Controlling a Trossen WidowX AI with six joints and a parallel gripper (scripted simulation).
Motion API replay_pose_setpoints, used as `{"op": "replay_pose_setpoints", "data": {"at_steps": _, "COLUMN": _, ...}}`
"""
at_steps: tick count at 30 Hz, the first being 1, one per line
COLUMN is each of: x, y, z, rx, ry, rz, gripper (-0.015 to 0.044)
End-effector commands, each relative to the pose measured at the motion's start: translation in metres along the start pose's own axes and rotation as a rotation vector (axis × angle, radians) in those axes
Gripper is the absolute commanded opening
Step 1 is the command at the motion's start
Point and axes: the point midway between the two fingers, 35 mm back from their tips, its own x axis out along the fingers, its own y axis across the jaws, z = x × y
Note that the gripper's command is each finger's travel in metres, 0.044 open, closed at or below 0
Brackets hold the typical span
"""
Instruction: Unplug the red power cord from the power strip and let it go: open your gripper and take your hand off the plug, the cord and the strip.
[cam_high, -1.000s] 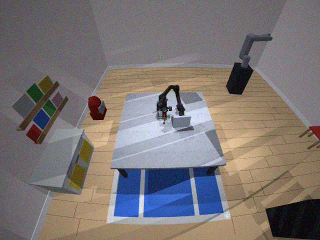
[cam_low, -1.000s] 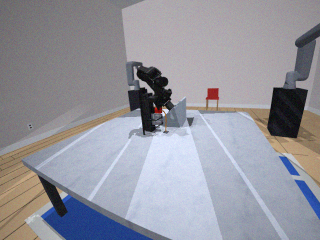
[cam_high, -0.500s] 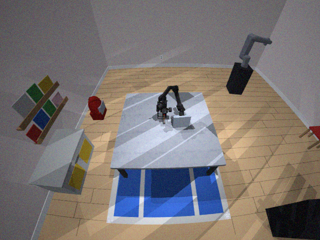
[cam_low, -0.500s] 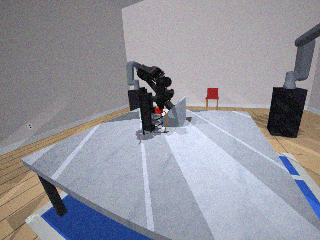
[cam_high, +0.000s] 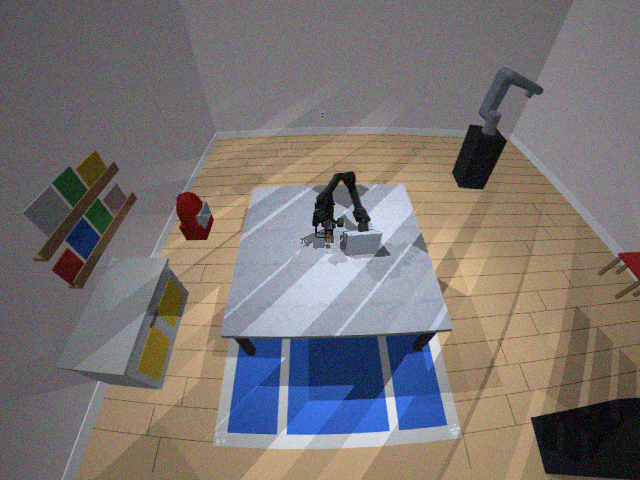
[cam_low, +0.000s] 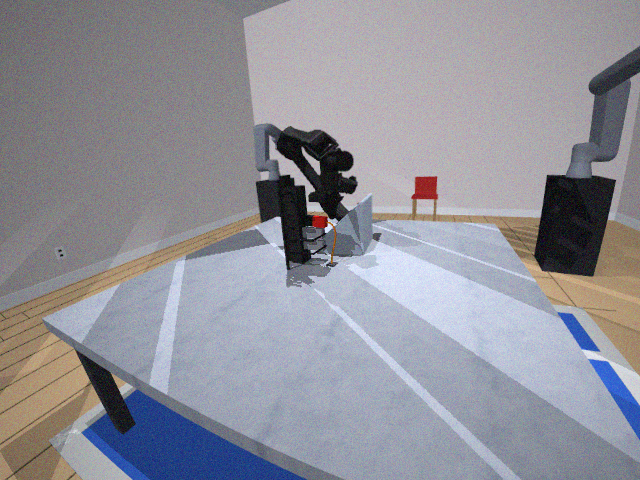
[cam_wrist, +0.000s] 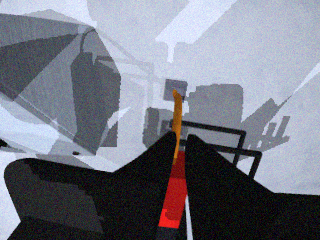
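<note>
The tool (cam_high: 325, 227) (cam_low: 309, 223) (cam_wrist: 180, 140) is nearly pressed together around the red plug (cam_low: 319, 221) (cam_wrist: 173, 192); whether it truly pinches, I can't tell. The orange cord (cam_low: 334, 242) (cam_wrist: 177, 120) leaves toward twelve o'clock in the wrist view (down to the table (cam_high: 320, 310) (cam_low: 310, 361) (cam_wrist: 280, 30)), presumably keeping the plug's sides graspable for pulling.

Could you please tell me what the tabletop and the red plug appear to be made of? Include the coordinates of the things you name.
The tabletop (cam_high: 330, 299) (cam_low: 330, 330) looks like stone, perhaps marble or a laminate copying it: pale grey-blue with faint mottled veining and a mostly matt finish. The red plug (cam_low: 319, 221) (cam_wrist: 173, 195) could be moulded plastic, judging by its even, saturated colour and flat faces, though painted metal can't be ruled out.
</note>
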Motion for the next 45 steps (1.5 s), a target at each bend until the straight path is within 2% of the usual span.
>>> {"op": "replay_pose_setpoints", "data": {"at_steps": 1, "x": 0.003, "y": 0.000, "z": -0.008, "rx": 0.004, "ry": 0.019, "rz": 0.009, "gripper": 0.0079}}
{"op": "replay_pose_setpoints", "data": {"at_steps": 4, "x": 0.003, "y": 0.000, "z": -0.008, "rx": 0.004, "ry": 0.019, "rz": 0.009, "gripper": 0.0157}}
{"op": "replay_pose_setpoints", "data": {"at_steps": 5, "x": 0.003, "y": 0.000, "z": -0.008, "rx": 0.004, "ry": 0.019, "rz": 0.009, "gripper": 0.0160}}
{"op": "replay_pose_setpoints", "data": {"at_steps": 23, "x": -0.007, "y": 0.000, "z": -0.009, "rx": -0.008, "ry": -0.002, "rz": -0.008, "gripper": 0.0160}}
{"op": "replay_pose_setpoints", "data": {"at_steps": 45, "x": -0.007, "y": 0.001, "z": -0.041, "rx": -0.008, "ry": 0.001, "rz": -0.008, "gripper": 0.0160}}
